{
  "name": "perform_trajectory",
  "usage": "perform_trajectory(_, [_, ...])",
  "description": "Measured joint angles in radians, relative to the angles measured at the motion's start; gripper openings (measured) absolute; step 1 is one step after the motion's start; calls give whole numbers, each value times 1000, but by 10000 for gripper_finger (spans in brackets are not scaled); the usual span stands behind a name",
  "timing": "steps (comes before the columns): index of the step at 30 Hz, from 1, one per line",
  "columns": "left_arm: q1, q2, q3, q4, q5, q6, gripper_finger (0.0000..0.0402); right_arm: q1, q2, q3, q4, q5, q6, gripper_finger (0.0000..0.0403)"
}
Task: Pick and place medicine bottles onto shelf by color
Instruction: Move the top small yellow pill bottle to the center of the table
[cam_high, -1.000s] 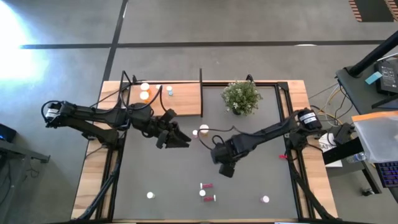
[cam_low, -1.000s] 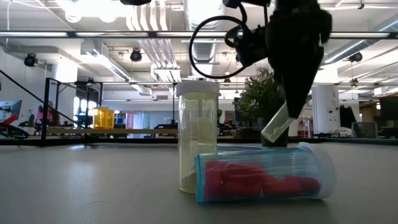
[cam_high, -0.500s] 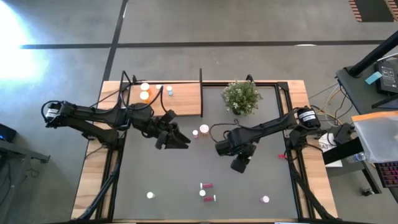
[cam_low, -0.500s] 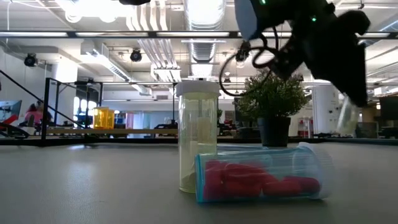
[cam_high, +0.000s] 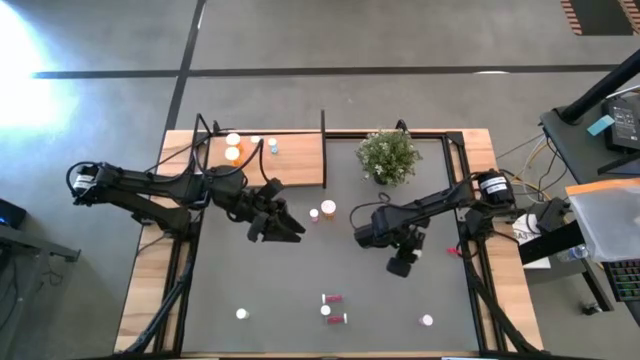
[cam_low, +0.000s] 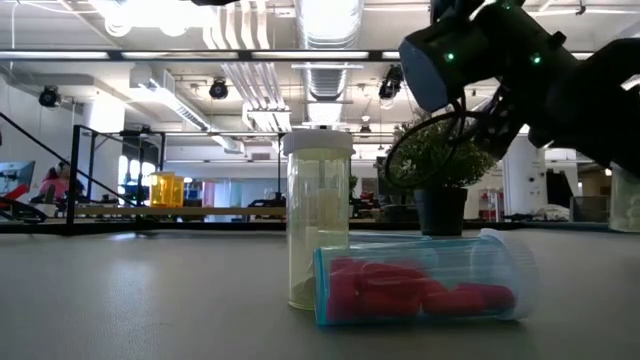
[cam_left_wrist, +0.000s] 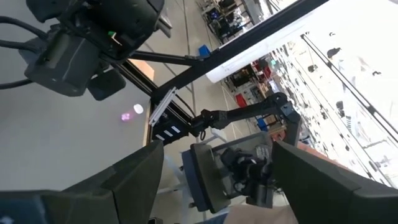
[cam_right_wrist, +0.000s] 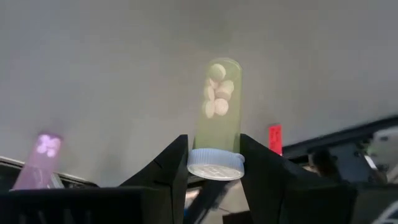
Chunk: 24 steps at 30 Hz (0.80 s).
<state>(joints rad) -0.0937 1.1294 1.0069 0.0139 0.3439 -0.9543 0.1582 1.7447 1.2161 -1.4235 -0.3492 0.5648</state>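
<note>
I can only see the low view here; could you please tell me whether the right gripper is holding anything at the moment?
Observer: Yes. The right gripper is shut on a yellow bottle, gripping it just above the white cap.
Operator: Thank you. And where is the left gripper?
Observer: The left gripper is open with nothing between its fingers, above the mat just in front of the shelf.
Operator: Is there anything on the shelf besides orange bottles?
Observer: Yes, a pale blue bottle stands next to the orange bottles.
</note>
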Motion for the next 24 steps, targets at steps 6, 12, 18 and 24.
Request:
perform_trajectory(6, [0, 0, 0, 0, 3, 0, 283, -2, 0, -16, 118, 0, 0, 115])
perform_trajectory(12, [0, 0, 0, 0, 6, 0, 283, -2, 0, -28, 123, 0, 0, 115])
perform_trajectory(18, [0, 0, 0, 1, 6, 0, 283, -7, 2, -46, 128, -3, 2, 116])
perform_trajectory(24, [0, 0, 0, 1, 6, 0, 283, -6, 2, -44, 138, 3, 11, 116])
